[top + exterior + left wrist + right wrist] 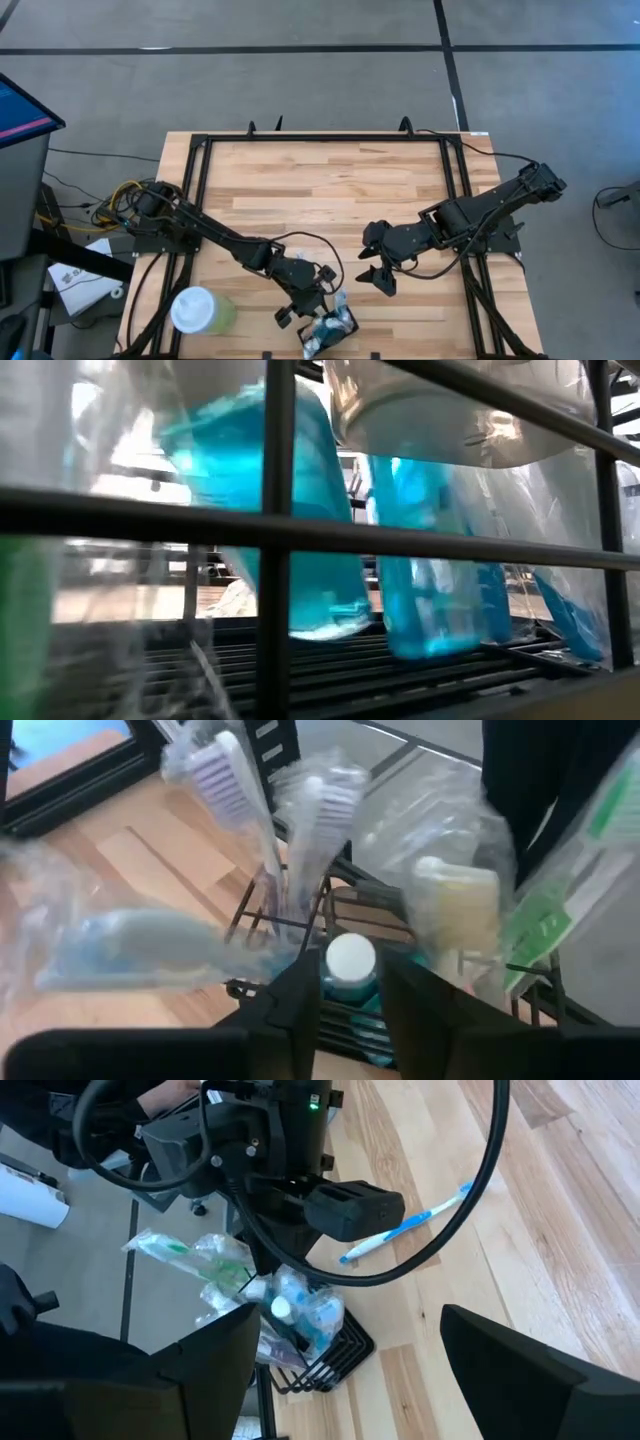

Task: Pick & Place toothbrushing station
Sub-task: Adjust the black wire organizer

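While the black holder (pixel 330 330), already stocked with wrapped toothbrushes, sits at the table's six o'clock edge under the left gripper (pixel 305 303), whose fingers nearly pinch a white-capped tube (pixel 350 963), the right wrist view shows one blue toothbrush (pixel 405 1225) still loose beyond the splayed, empty right gripper (pixel 345 1345).

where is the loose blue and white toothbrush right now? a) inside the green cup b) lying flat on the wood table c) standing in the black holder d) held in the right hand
B: in the right wrist view the toothbrush lies flat on the table, apart from the holder.
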You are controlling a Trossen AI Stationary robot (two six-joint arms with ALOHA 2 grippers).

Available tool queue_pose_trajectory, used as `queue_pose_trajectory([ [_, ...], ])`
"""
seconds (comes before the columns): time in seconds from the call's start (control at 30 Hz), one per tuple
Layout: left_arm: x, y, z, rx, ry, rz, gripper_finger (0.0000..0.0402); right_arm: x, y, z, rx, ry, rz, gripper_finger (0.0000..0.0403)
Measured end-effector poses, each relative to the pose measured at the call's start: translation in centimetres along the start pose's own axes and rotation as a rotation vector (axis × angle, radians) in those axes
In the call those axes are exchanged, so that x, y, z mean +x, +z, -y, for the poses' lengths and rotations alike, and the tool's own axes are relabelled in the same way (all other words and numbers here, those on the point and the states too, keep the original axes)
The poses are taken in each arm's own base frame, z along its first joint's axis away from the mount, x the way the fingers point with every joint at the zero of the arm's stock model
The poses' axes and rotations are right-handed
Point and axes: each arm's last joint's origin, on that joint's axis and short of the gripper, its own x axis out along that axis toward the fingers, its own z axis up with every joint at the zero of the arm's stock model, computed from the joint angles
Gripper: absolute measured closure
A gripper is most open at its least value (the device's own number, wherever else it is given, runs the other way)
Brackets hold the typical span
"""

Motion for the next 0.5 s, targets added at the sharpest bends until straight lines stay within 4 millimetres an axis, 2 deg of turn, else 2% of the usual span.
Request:
queue_pose_trajectory([
  [0.2,0.00,-0.01,-0.03,-0.025,0.009,-0.003,0.0341,0.00,0.00,0.00,-0.001,0.000,0.000,0.0101],
  [0.5,-0.07,-0.37,-0.06,-0.098,0.044,-0.050,0.0344,0.01,-0.01,0.00,-0.024,0.000,-0.001,0.0101],
])
